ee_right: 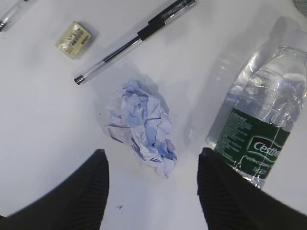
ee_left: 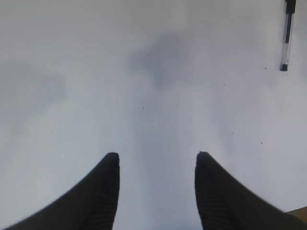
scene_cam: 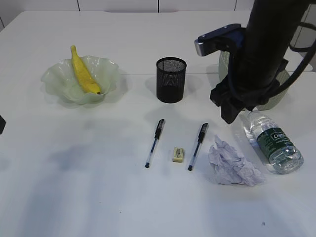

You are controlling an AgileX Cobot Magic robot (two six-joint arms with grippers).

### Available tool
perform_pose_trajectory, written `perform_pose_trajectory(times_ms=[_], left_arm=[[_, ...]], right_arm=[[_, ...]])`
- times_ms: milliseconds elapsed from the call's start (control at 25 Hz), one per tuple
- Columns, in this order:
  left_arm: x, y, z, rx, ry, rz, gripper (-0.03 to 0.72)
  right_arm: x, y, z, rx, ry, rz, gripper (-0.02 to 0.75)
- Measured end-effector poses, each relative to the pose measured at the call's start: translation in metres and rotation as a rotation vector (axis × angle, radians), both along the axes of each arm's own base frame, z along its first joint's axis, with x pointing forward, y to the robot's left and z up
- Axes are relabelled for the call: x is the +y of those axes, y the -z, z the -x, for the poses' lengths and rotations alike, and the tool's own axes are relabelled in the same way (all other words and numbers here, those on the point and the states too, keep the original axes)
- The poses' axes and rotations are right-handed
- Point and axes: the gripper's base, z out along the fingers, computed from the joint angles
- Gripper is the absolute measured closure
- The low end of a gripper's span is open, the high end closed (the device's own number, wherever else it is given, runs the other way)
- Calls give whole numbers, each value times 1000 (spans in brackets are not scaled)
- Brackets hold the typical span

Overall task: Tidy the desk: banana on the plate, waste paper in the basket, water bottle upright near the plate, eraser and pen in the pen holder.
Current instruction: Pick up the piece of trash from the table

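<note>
- Both grippers' jaws stand apart w/ nothing between them.
- Left gripper (ee_left: pixel 156 165): roughly half open, empty, hanging over bare table (ee_left: pixel 144 72); only a pen (ee_left: pixel 286 33) shows at top right corner of the left wrist view.
- Right gripper (ee_right: pixel 152 160): a bit wider than half open, empty, above the waste paper (ee_right: pixel 141 125). Paper ball sits between and ahead of the fingertips, not touched as far as the right wrist view shows.
- Banana (scene_cam: pixel 83 72): already lying in the plate (scene_cam: pixel 57 74), far left, tip poking over the back rim.
- Pen holder (scene_cam: pixel 171 79): upright, mid-table; contents can't tell through the mesh.
- Two pens on the table in front of it: left pen (scene_cam: pixel 154 142) and right pen (scene_cam: pixel 198 146), roughly parallel, slightly tilted.
- Eraser (scene_cam: pixel 178 154): flat on the table between the 2 pens, nearer the right one, not touching either.
- Waste paper on the table just right of the right pen, near the bottle.
- Water bottle (scene_cam: pixel 274 143): lying on its side at right, cap end hidden behind the right arm (scene_cam: pixel 264 54), label facing up.
- Basket (scene_cam: pixel 279 94): mostly hidden behind the right arm, back right; only bits of rim and wall show.
</note>
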Motion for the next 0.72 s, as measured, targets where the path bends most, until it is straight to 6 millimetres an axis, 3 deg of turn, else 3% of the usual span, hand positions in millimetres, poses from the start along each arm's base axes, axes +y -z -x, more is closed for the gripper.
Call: perform_pose_trajectory(times_ms=[200, 480, 720], left_arm=[[0, 0, 0, 0, 0, 0, 331], [0, 0, 0, 0, 0, 1, 331], [0, 0, 0, -1, -1, 2, 331]], right_arm=[[5, 25, -9, 64, 2, 18, 290], [8, 54, -17, 137, -11, 50, 209], [10, 62, -21, 134, -19, 45, 201]])
